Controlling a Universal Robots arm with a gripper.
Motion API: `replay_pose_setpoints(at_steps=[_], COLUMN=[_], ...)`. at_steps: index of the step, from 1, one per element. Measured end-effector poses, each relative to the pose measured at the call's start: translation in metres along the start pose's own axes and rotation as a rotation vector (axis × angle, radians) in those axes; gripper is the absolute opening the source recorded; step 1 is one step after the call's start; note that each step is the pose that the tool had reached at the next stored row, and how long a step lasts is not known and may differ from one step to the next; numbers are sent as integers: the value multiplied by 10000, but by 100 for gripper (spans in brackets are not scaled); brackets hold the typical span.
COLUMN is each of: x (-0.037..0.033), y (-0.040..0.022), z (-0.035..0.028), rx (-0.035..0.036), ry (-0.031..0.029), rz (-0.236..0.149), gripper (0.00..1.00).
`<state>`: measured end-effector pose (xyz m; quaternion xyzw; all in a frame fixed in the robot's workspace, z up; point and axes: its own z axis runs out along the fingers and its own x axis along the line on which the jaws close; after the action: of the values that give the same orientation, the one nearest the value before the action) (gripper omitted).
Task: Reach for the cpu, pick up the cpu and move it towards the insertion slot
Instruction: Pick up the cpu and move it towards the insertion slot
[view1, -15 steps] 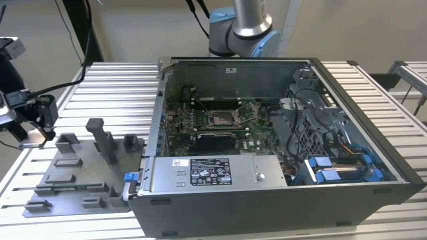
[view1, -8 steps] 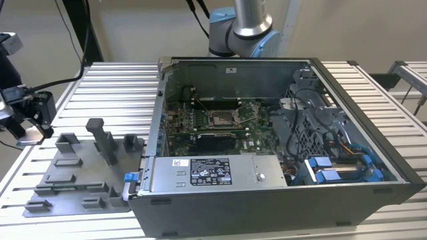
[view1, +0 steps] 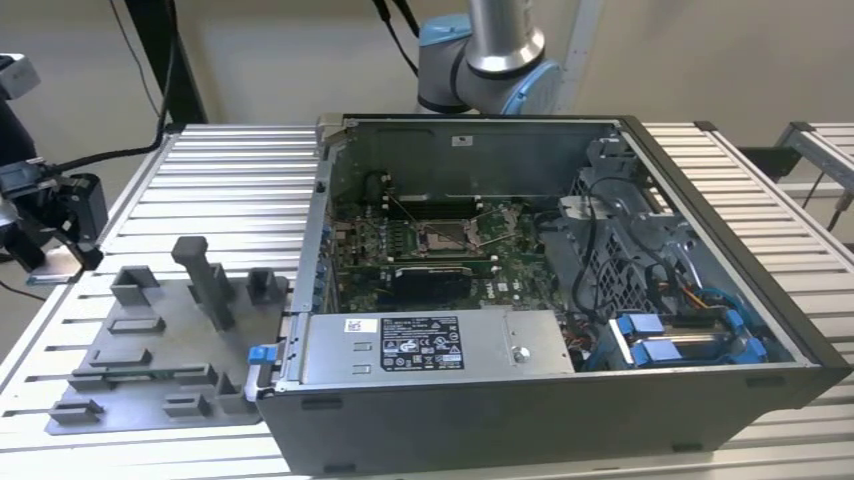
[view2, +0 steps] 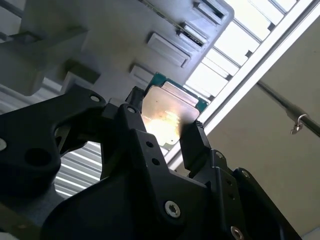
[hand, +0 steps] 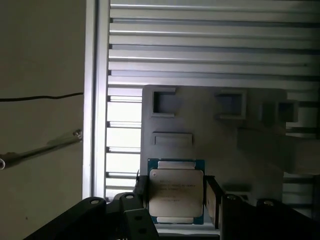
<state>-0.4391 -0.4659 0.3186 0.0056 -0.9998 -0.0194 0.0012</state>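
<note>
Gripper (hand: 176, 196), from the fingers outward. I read its two black fingers (hand: 141, 189) as closed onto opposite edges of the cpu (hand: 176, 192); the chip sits clamped between them, its silvery lid facing the first wrist camera and a thin green border showing around it. The second wrist view looks across the same lid at a slant; glare hides the contact on one side, so the grip looks firm but I would not swear to how firm.

Beyond the chip lies the grey fixture plate (hand: 200, 115) with its shallow pockets; past that, the ribbed aluminium table (hand: 210, 45) and its edge, with floor beside it.

Step in hand, in my judgement: the pick-up is done and the carry toward the insertion slot (view1: 443, 237) is the open part, since the chip hangs near the plate and well apart from the socket.

What that carry calls for: the lid kept level, a path over the wall of the computer case (view1: 534, 420), and the chip squared to the shiny socket frame.

Division of labour between views: the wrist views give me the grasp and the plate; the exterior view gives me the socket on its green board inside the case, and the arm (view1: 481, 50) rising behind it. The dark hardware (view1: 54, 215) at the exterior view's left is the wrist itself, with the gripper.
</note>
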Motion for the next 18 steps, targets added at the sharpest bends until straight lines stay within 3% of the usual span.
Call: replay_pose_setpoints(at_steps=[18], x=[1], y=[11], z=[-285], rx=[-1], ry=[-1], rz=[0], gripper=[0])
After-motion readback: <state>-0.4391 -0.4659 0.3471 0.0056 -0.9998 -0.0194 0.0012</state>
